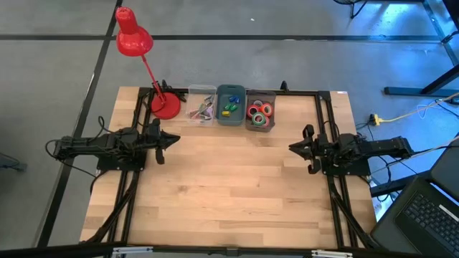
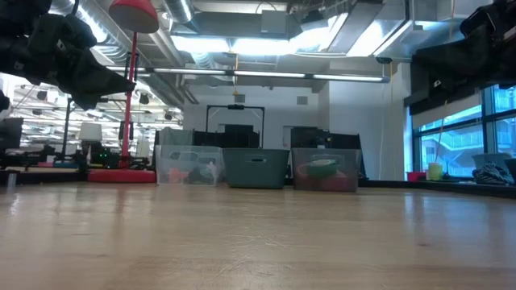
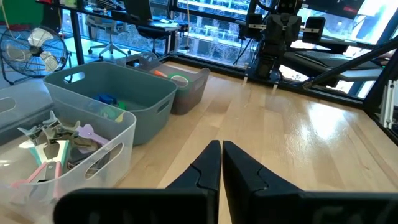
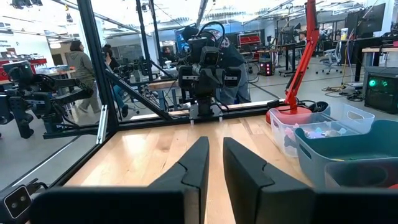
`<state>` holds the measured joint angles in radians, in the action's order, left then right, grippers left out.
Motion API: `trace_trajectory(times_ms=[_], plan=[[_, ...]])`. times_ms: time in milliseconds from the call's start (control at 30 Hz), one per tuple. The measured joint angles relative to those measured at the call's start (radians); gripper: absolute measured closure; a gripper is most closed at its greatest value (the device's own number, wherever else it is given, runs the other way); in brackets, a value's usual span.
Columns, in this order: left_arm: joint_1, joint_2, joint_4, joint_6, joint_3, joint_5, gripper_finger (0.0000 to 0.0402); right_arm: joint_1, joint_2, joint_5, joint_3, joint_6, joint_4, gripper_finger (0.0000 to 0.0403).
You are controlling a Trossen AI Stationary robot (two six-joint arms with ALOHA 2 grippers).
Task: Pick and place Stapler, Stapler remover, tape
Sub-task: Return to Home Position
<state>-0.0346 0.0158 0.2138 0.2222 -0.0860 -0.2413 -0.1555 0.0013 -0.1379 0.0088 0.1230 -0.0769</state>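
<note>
A red desk lamp with a round base [image 1: 134, 41] is set near a corner of the pale wooden table [image 1: 229, 186]; an open dark laptop [image 1: 428, 215] is seen beside the table.

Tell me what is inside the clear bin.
Jumbled staple removers, with pink, green and metal parts showing, lie in the clear bin; anything under the pile is covered.
</note>
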Motion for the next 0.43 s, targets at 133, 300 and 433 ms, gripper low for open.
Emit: trace_trajectory(times_ms=[133,300,433], plan=[[0.0,0.0,0.0,0.0,0.0,0.0,0.0395,0.0,0.0,0.0,0.0,-0.001,0.0,0.0352],[0.0,0.0,0.0,0.0,0.0,0.0,0.0389,0.0,0.0,0.0,0.0,-0.001,0.0,0.0352],[0.0,0.0,0.0,0.0,0.0,0.0,0.039,0.0,0.0,0.0,0.0,0.0,0.0,0.0352]])
